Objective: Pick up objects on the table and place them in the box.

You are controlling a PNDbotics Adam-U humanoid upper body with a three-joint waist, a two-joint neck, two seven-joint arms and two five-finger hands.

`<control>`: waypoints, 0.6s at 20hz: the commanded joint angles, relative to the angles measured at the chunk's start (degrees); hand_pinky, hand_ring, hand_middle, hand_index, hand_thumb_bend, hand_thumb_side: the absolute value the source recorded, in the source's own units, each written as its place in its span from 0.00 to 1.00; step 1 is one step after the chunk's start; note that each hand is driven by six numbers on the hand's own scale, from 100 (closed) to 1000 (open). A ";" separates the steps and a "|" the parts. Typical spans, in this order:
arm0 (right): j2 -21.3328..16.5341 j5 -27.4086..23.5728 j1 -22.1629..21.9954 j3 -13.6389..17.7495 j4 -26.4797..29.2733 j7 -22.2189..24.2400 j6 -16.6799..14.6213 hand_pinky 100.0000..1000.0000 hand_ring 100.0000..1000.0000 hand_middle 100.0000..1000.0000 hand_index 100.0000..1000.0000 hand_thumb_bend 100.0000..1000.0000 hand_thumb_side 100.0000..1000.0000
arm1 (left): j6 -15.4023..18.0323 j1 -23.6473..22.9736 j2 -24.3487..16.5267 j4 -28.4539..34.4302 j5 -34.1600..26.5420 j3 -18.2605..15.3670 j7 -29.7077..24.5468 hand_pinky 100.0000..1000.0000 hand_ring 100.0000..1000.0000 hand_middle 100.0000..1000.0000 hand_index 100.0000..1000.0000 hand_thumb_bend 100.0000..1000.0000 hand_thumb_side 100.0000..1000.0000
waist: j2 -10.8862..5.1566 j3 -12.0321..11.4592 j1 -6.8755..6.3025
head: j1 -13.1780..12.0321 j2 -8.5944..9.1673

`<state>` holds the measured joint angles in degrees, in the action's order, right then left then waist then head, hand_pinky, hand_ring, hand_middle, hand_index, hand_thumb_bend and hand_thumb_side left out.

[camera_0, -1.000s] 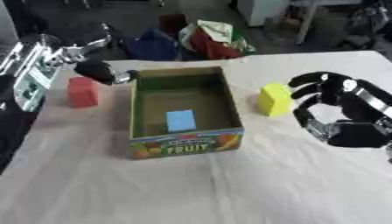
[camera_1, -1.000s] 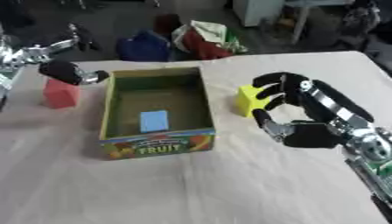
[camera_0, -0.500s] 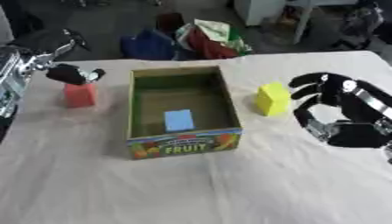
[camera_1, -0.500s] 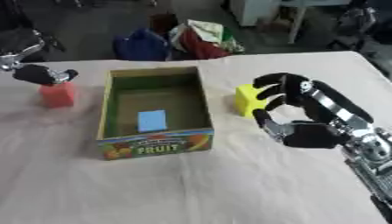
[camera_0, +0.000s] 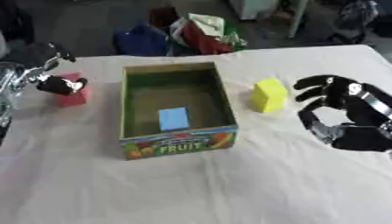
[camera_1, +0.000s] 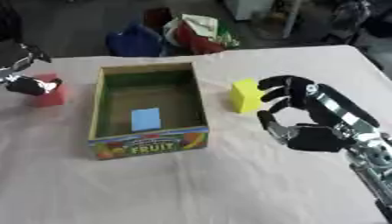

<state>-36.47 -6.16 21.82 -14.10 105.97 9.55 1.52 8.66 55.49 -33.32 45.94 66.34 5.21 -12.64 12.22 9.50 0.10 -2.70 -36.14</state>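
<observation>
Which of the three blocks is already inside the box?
The blue block, lying flat on the box floor; the red and yellow ones stand outside on the table.

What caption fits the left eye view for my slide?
Blue block lies in the fruit box; left hand at red block, right hand open beside yellow block.

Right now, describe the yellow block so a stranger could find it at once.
Start at the open cardboard box with the fruit label in the middle of the white-clothed table. The yellow rectangular block stands just outside its right wall, between the box and the robot's open right hand. It is the only yellow piece; the red block sits on the box's left, the blue one inside.
</observation>
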 commanded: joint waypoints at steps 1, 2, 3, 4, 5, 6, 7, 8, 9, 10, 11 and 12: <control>-0.66 0.02 0.60 0.95 0.50 -0.23 -0.14 0.62 0.74 0.77 0.83 0.10 0.13 | 0.17 1.02 -2.39 -0.27 0.06 -1.21 -0.48 0.73 0.70 0.70 0.79 0.19 0.49 | -0.57 0.26 -0.12 | -1.52 1.05; -0.57 0.03 0.64 0.96 0.45 -0.23 -0.18 0.62 0.74 0.77 0.83 0.10 0.13 | 0.05 1.01 -2.47 -0.44 0.06 -1.38 -0.54 0.72 0.70 0.70 0.79 0.18 0.48 | -0.37 0.38 -0.20 | -2.32 1.35; -0.49 0.03 0.66 0.96 0.38 -0.23 -0.22 0.62 0.74 0.77 0.83 0.10 0.13 | -0.05 0.99 -2.55 -0.57 0.07 -1.50 -0.56 0.72 0.70 0.70 0.79 0.17 0.48 | -0.19 0.49 -0.26 | -3.01 1.61; -0.44 0.04 0.66 0.97 0.31 -0.22 -0.25 0.62 0.74 0.77 0.83 0.10 0.13 | -0.20 0.97 -2.64 -0.69 0.13 -1.63 -0.54 0.72 0.69 0.70 0.79 0.15 0.47 | 0.00 0.60 -0.31 | -3.65 1.86; -0.40 0.07 0.65 0.97 0.25 -0.21 -0.28 0.62 0.74 0.77 0.83 0.10 0.13 | -0.36 0.96 -2.71 -0.82 0.22 -1.75 -0.49 0.72 0.69 0.70 0.79 0.14 0.47 | 0.15 0.70 -0.34 | -4.10 2.02; -0.37 0.08 0.64 0.99 0.18 -0.22 -0.30 0.62 0.74 0.77 0.83 0.09 0.13 | -0.55 0.95 -2.77 -1.03 0.32 -1.89 -0.51 0.73 0.70 0.70 0.79 0.13 0.46 | 0.30 0.78 -0.37 | -4.46 2.12; -0.34 0.10 0.64 1.02 0.12 -0.25 -0.33 0.62 0.74 0.77 0.83 0.09 0.13 | -0.70 0.96 -2.81 -1.28 0.42 -2.03 -0.58 0.73 0.70 0.70 0.79 0.13 0.46 | 0.43 0.86 -0.40 | -4.68 2.18; -0.30 0.10 0.65 1.04 0.08 -0.27 -0.36 0.62 0.74 0.77 0.83 0.09 0.13 | -0.86 0.96 -2.86 -1.54 0.54 -2.17 -0.67 0.73 0.70 0.70 0.79 0.12 0.45 | 0.58 0.95 -0.44 | -4.83 2.23; -0.26 0.10 0.67 1.06 0.04 -0.29 -0.39 0.62 0.74 0.77 0.83 0.09 0.13 | -0.99 0.97 -2.89 -1.77 0.65 -2.31 -0.74 0.73 0.70 0.70 0.79 0.11 0.45 | 0.68 1.02 -0.47 | -4.93 2.28; -0.22 0.11 0.69 1.07 0.00 -0.30 -0.42 0.62 0.74 0.77 0.83 0.09 0.13 | -1.14 0.96 -2.92 -2.02 0.78 -2.45 -0.82 0.73 0.70 0.70 0.79 0.11 0.45 | 0.81 1.10 -0.51 | -5.00 2.32; -0.19 0.11 0.71 1.08 -0.04 -0.30 -0.45 0.62 0.74 0.77 0.83 0.09 0.13 | -1.26 0.95 -2.92 -2.27 0.90 -2.56 -0.94 0.73 0.69 0.70 0.80 0.10 0.45 | 0.90 1.16 -0.54 | -4.99 2.31; -0.17 0.11 0.72 1.09 -0.10 -0.30 -0.47 0.62 0.74 0.77 0.83 0.09 0.13 | -1.32 0.92 -2.91 -2.53 1.01 -2.62 -1.20 0.73 0.69 0.70 0.80 0.10 0.45 | 0.97 1.20 -0.56 | -4.91 2.25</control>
<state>-35.96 -6.14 21.85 -13.79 105.58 9.31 1.27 7.67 55.63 -33.84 43.82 66.68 3.15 -13.55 13.87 10.62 -0.63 -7.42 -34.58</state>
